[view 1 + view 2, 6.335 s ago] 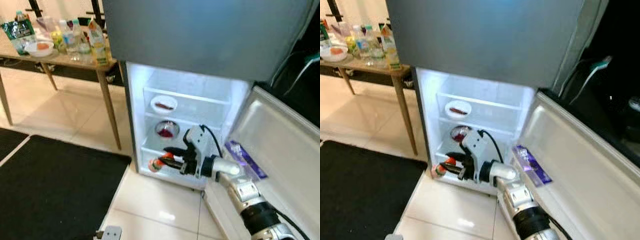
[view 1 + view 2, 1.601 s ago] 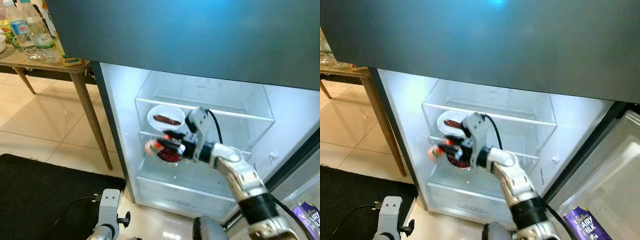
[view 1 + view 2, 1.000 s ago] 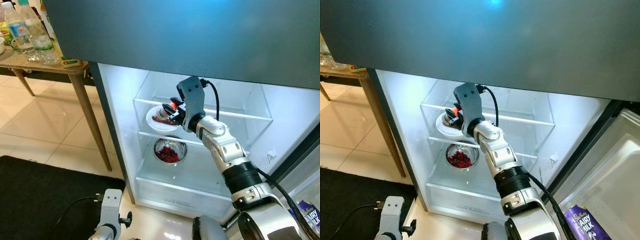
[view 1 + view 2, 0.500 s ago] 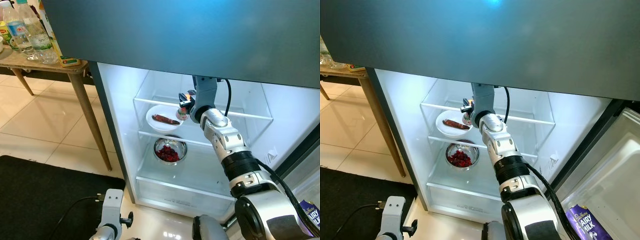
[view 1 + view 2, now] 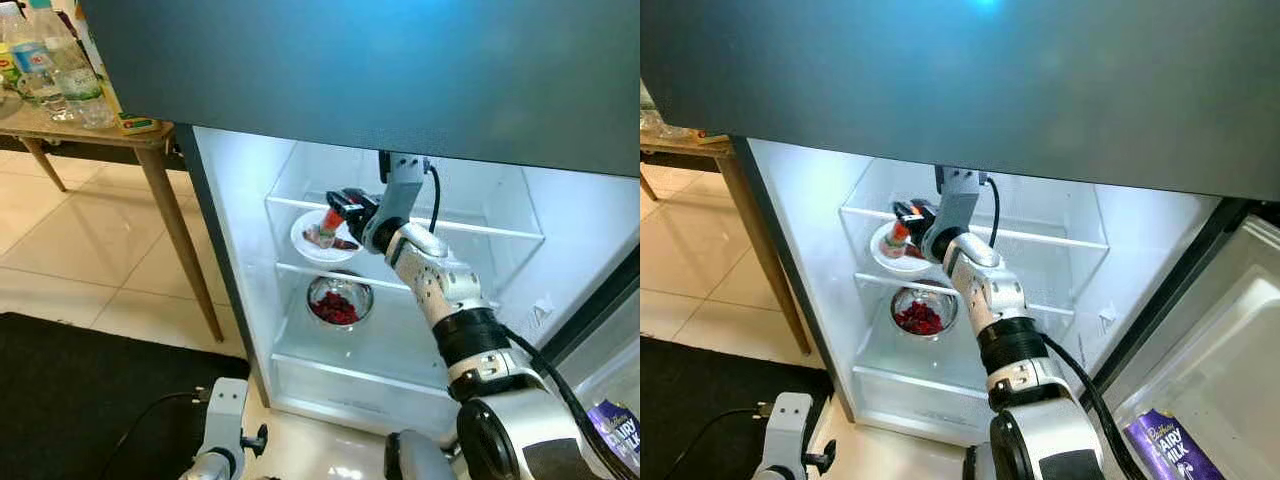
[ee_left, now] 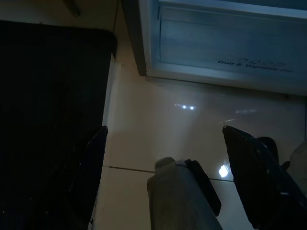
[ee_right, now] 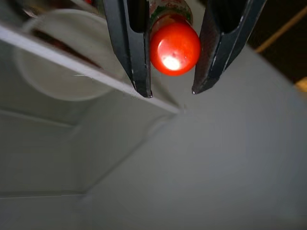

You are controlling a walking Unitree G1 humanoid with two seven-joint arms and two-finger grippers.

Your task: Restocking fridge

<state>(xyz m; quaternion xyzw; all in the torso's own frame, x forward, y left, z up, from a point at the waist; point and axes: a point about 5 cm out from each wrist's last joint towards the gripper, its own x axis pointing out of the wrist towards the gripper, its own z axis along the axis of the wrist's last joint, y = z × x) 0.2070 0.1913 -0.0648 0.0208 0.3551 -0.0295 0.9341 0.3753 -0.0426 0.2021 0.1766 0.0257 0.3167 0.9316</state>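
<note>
My right gripper (image 5: 334, 212) reaches into the open fridge at the upper glass shelf (image 5: 480, 228). It is shut on a small sauce bottle (image 5: 329, 221) with a red cap (image 7: 175, 45), held tilted just above a white plate (image 5: 312, 244) that carries a sausage. In the right wrist view the two black fingers (image 7: 129, 48) clamp the bottle's neck, with the plate (image 7: 53, 72) beyond the shelf edge. My left gripper (image 6: 175, 143) hangs low by the floor, fingers spread wide open and holding nothing.
A steel bowl of red berries (image 5: 338, 300) sits on the shelf below. The crisper drawer (image 6: 225, 43) is at the bottom. A purple chocolate bar (image 5: 612, 425) lies in the open door. A wooden table (image 5: 150, 135) with bottles stands left; a black mat (image 5: 90, 400) covers the floor.
The right gripper has swung left along the upper shelf with the bottle, from mid-shelf to over the plate. Over the earlier frames it carried the bottle in from in front of the fridge.
</note>
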